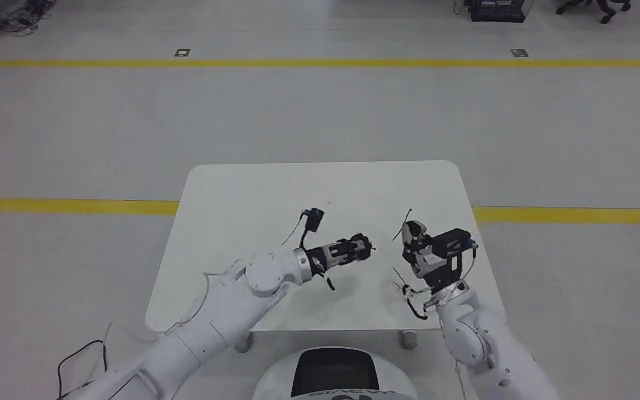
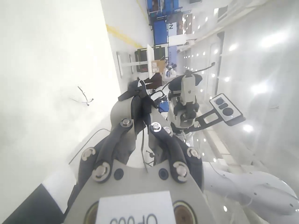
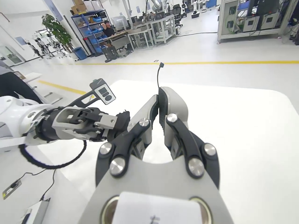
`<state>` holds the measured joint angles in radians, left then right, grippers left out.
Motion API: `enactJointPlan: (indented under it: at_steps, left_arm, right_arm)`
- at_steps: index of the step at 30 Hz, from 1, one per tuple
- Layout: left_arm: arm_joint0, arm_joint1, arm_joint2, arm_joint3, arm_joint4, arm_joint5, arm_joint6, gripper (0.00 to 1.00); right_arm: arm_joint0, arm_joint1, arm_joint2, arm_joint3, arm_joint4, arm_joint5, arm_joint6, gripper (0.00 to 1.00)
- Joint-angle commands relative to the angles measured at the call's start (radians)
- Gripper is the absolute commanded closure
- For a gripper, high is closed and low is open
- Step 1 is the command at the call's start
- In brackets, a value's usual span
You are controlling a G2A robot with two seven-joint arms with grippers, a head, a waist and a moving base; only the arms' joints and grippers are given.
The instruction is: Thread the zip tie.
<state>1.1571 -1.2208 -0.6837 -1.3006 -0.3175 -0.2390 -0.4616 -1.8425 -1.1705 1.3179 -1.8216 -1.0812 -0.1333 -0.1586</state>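
The right hand (image 3: pixel 159 100) is clamped on the black zip tie (image 3: pixel 158 80). The tie rises from its grip as a short, slightly bowed stalk, with the small square head (image 3: pixel 161 65) uppermost and free in the air above the white desk (image 3: pixel 233 122). The left hand (image 2: pixel 138 94) sits near it but apart, drawn together. A thin dark strip (image 2: pixel 142 141) runs down inside its grip, but I cannot tell whether that is the tie's tail or only a cable. The step in hand appears to be the alignment before threading, when the tail tip and the head slot must be brought onto one line. To do it well, the right hand should probably hold the head steady and grip close beneath it, since the exposed stalk looks springy and will likely bend away if pushed. The left hand would do best to pinch the tail close to its tip, so little loose length can wander. It should approach along the axis of the slot rather than across it. The ratchet side of the tail should face the pawl, though that is too small to check here. A slow, straight feed with a small correction at contact seems safer than a fast push, which could buckle the strap or knock the head aside.
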Motion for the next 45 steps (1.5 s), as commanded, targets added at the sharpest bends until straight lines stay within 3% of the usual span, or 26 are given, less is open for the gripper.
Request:
enactJointPlan:
  at_steps: [1,11,21,25,37,45]
  left_arm:
    - [0.01,0.001,-0.002,-0.014,0.011,-0.003,0.019,1.0]
    - [0.018,0.001,-0.003,-0.03,0.033,0.004,0.038,1.0]
    - [0.047,0.004,-0.01,-0.091,0.138,0.011,0.133,1.0]
    - [0.061,0.006,-0.018,-0.114,0.168,0.023,0.162,1.0]
    - [0.081,0.009,-0.027,-0.135,0.2,0.033,0.194,1.0]
    - [0.087,0.003,-0.018,-0.143,0.236,0.056,0.221,1.0]
  right_arm:
    - [0.005,-0.002,-0.007,0.01,-0.004,0.011,0.003,1.0]
    - [0.016,-0.003,-0.014,0.017,-0.013,0.011,0.008,1.0]
    - [0.042,-0.001,-0.014,0.074,-0.012,-0.132,-0.04,1.0]
    - [0.044,0.0,-0.013,0.091,-0.021,-0.158,-0.07,1.0]
    - [0.044,-0.001,-0.018,0.101,-0.041,-0.167,-0.104,1.0]
    - [0.058,-0.007,-0.04,0.113,-0.053,-0.137,-0.116,1.0]
